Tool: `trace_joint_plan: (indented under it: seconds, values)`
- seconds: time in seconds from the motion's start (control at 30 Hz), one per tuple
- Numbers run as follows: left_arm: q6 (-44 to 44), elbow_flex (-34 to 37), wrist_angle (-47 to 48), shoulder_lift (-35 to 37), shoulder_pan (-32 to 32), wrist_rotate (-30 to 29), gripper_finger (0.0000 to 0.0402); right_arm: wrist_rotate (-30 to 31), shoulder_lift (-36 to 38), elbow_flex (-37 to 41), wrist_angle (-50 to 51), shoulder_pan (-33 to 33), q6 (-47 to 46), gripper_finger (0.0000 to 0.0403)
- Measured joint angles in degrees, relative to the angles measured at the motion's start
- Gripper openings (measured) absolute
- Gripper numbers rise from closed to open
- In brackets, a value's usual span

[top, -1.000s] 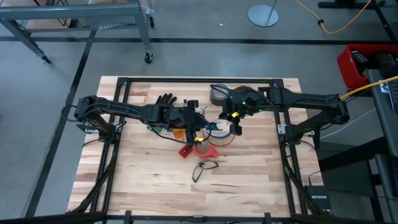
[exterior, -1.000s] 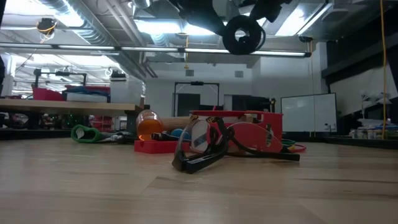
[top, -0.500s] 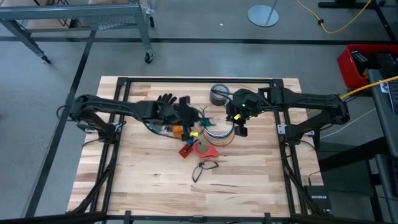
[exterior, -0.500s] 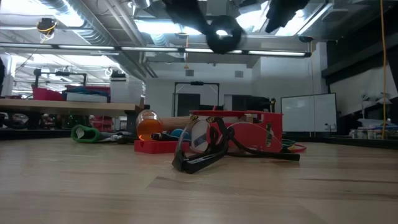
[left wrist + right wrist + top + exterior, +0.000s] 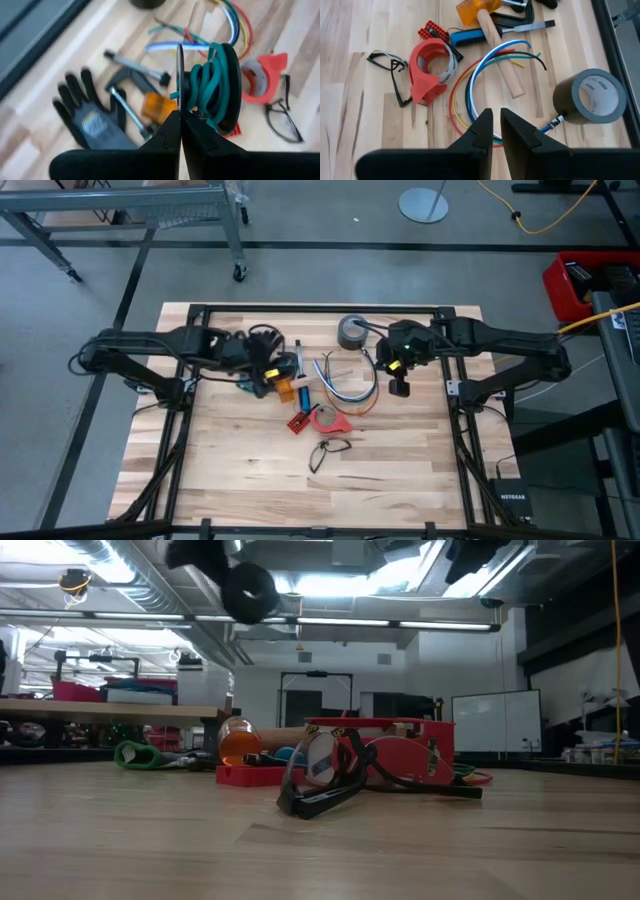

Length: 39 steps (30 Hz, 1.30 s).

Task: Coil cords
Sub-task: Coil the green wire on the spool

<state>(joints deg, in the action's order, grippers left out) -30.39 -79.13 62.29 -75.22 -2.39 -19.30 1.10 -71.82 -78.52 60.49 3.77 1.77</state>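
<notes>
The cords (image 5: 345,385) lie mid-table in a loose open arc, blue, white, red, yellow, green and black strands (image 5: 485,95) fanned apart at their ends, just beside the grey duct tape roll (image 5: 352,332) and touching the wooden hammer handle (image 5: 497,62). The right gripper (image 5: 493,127) hovers over that arc w/ fingers nearly together and nothing between them, so it looks empty. The left gripper (image 5: 180,125) is off toward the black glove (image 5: 262,340), clenched on a spool wound w/ green cord (image 5: 215,80), held up clear of the wood. In the low view the spool (image 5: 248,590) hangs high above the table. To my eye the step in hand is setting the green-cord spool down near the glove. Doing it well prob. means lowering the left gripper first, then opening its fingers once the spool rests on the wood, not while it hangs high, so it stays where it is put. The red tape dispenser (image 5: 330,420) and the safety glasses (image 5: 328,450) sit near that curve, so come down on the glove side to avoid dragging them. Keep the spool out of the way until the bundle is lifted; thin strands could slip out singly if the grip is shallow.
</notes>
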Motion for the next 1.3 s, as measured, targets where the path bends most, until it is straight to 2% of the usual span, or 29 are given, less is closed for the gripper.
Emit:
trace_joint_plan:
  seconds: [0.1,0.2,0.43,0.67,0.8,0.9,1.13,1.3]
  values:
    - [-5.19,0.00,2.95,1.37,-2.37,0.05,0.0000,0.00,1.40,0.00,0.28,0.00,0.02,0.0040]
    - [-9.54,1.63,1.95,3.41,-5.22,-0.26,0.0000,0.00,2.85,0.02,1.23,0.00,0.03,0.0040]
    - [-20.27,16.07,-6.96,11.36,-11.93,-3.56,0.0000,0.00,7.01,0.03,2.77,0.00,0.03,0.0040]
    - [-25.34,36.07,-28.50,20.93,-16.37,-4.24,0.0000,-0.07,13.09,0.04,2.74,0.00,-0.46,0.0040]
    - [-33.79,47.26,-41.90,24.71,-17.96,-3.69,0.0000,-0.04,16.63,0.04,2.20,0.00,-3.06,0.0040]
    - [-42.62,52.89,-48.73,25.33,-19.08,-2.14,0.0000,-0.03,18.69,0.07,1.90,0.00,-4.74,0.0040]
    - [-60.40,58.84,-52.53,25.20,-21.73,1.25,0.0000,-0.02,20.34,0.07,-1.03,0.00,-4.98,0.0040]
    - [-64.09,59.17,-52.36,24.36,-22.68,1.54,0.0000,-0.02,20.21,0.07,-0.65,0.00,-4.31,0.0040]
